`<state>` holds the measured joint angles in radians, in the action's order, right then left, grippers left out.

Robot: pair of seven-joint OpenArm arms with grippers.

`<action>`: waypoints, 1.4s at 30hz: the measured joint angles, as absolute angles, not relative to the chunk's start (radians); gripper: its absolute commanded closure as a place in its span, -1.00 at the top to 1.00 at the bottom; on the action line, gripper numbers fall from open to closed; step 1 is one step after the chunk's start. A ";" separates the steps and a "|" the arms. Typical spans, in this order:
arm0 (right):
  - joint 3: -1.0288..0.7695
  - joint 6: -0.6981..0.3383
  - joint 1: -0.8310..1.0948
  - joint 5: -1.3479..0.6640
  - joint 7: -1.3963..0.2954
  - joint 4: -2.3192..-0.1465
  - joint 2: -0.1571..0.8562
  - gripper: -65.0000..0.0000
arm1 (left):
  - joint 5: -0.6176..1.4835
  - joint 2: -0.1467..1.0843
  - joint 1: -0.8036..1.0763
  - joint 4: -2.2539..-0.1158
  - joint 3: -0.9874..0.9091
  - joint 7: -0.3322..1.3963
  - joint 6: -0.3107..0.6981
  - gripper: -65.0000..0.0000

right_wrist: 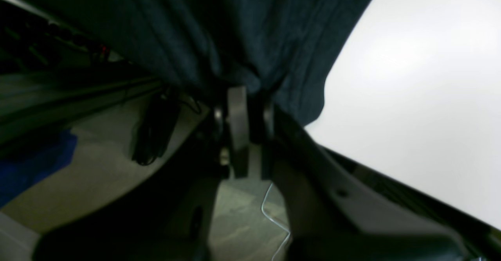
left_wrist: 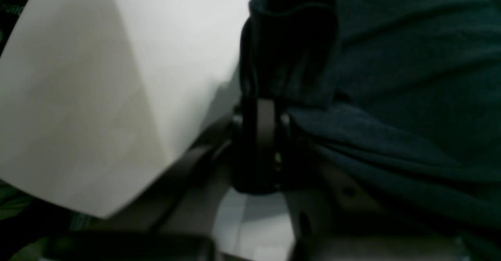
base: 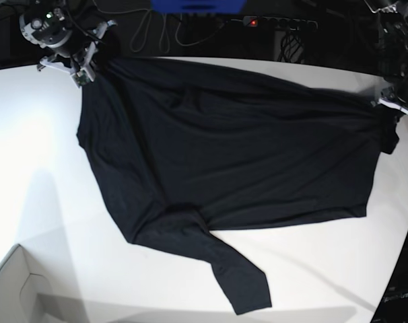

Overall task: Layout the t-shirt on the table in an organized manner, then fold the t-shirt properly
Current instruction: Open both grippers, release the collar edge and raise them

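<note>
The black t-shirt [base: 224, 148] lies spread wide on the white table [base: 29, 148], pulled taut between my two grippers, with one sleeve [base: 241, 286] trailing toward the near edge. At the far left corner my right gripper [base: 88, 68] is shut on a bunched edge of the shirt. In the right wrist view, dark fabric [right_wrist: 235, 30] gathers into that gripper [right_wrist: 248, 92]. My left gripper [base: 387, 106] is shut on the shirt's other end at the right edge. The left wrist view has cloth [left_wrist: 391, 57] folded over its closed fingertips [left_wrist: 270, 102], beside bare table [left_wrist: 117, 77].
A white cardboard box corner [base: 15, 289] sits at the near left. Beyond the table's far edge lie a power strip [base: 278, 23], cables and a blue object [base: 197, 5]. The table's curved edge runs close by the left gripper at the right.
</note>
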<state>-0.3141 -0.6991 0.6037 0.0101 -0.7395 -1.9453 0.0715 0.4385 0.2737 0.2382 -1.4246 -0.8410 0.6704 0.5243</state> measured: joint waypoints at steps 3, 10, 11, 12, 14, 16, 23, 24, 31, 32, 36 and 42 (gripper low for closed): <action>-0.314 -0.699 0.614 0.010 -0.741 -1.955 0.071 -1.00 | 0.439 0.274 0.238 -1.421 -0.841 0.670 0.524 -1.00; -0.315 -0.699 0.613 0.010 -0.740 -1.957 0.072 -1.00 | 0.439 0.274 0.247 -1.420 -0.841 0.670 0.524 -1.00; -0.315 -0.699 0.613 0.010 -0.741 -1.957 0.072 -1.00 | 0.439 0.274 0.253 -1.420 -0.841 0.670 0.524 -1.00; -0.315 -0.699 0.614 0.010 -0.740 -1.957 0.072 -1.00 | 0.437 0.274 0.260 -1.420 -0.841 0.671 0.524 -1.00; -0.316 -0.699 0.619 0.011 -0.741 -1.957 0.072 -1.00 | 0.437 0.274 0.270 -1.419 -0.841 0.672 0.524 -1.00; -0.316 -0.699 0.619 0.011 -0.741 -1.957 0.072 -1.00 | 0.435 0.274 0.271 -1.419 -0.841 0.674 0.524 -1.00; -0.316 -0.699 0.616 0.012 -0.741 -1.957 0.071 -1.00 | 0.452 0.271 0.287 -1.323 -0.841 0.645 0.524 -0.98; -0.315 -0.699 0.615 0.012 -0.740 -1.957 0.071 -0.98 | 0.457 0.273 0.284 -1.310 -0.841 0.646 0.525 -0.98; -0.316 -0.699 0.616 0.012 -0.741 -1.958 0.071 -0.38 | 0.468 0.280 0.282 -1.286 -0.843 0.631 0.528 -0.58; -0.316 -0.699 0.615 0.014 -0.741 -1.958 0.071 -0.33 | 0.468 0.279 0.284 -1.292 -0.843 0.632 0.528 -0.44; -0.318 -0.699 0.613 0.014 -0.741 -1.958 0.069 -0.23 | 0.469 0.265 0.289 -1.314 -0.860 0.643 0.529 -0.03; -0.319 -0.699 0.614 0.011 -0.741 -1.981 0.068 -0.22 | 0.554 0.254 0.310 -1.317 -1.021 0.797 0.519 0.18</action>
<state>-0.3187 -0.6994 0.6136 0.0113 -0.7414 -1.9812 0.0681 0.5541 0.2539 0.3103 -1.3174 -1.0210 0.7967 0.5186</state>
